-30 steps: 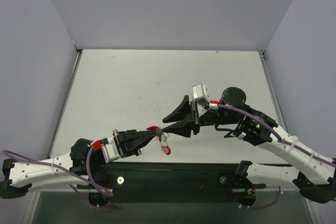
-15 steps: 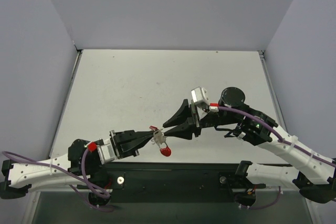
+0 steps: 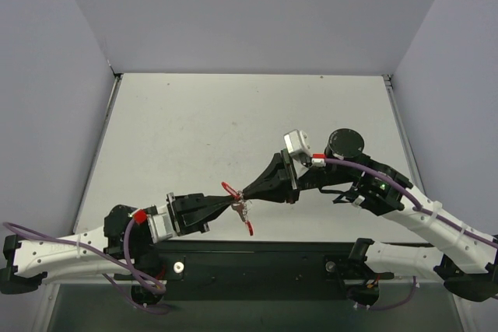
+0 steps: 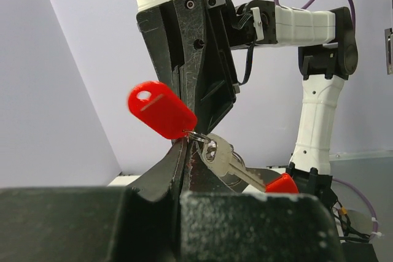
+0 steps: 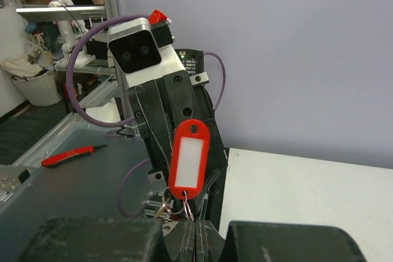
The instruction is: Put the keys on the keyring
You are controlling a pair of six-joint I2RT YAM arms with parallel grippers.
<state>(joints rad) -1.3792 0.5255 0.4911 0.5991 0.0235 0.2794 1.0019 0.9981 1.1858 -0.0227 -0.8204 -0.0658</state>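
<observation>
Both shut on ring [image 4: 198, 135] over near edge of tabletop [image 3: 194, 130]: left fingers [image 3: 231, 205], right fingers [image 3: 246, 192], tip to tip. Tag [image 4: 161, 110] sticks up, key [image 4: 228, 164] dangles. We'd hold left steady, right pries coil gently imo.

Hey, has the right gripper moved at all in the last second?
Yes. Against the near edge of the table, the right gripper has eased slightly toward it, and its jaws, open before, are now shut.

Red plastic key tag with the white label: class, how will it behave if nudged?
The red plastic key tag looks flat and stiff, so probably light. Joined only by a small silver wire ring, it would likely swing rather than stay put.
</observation>
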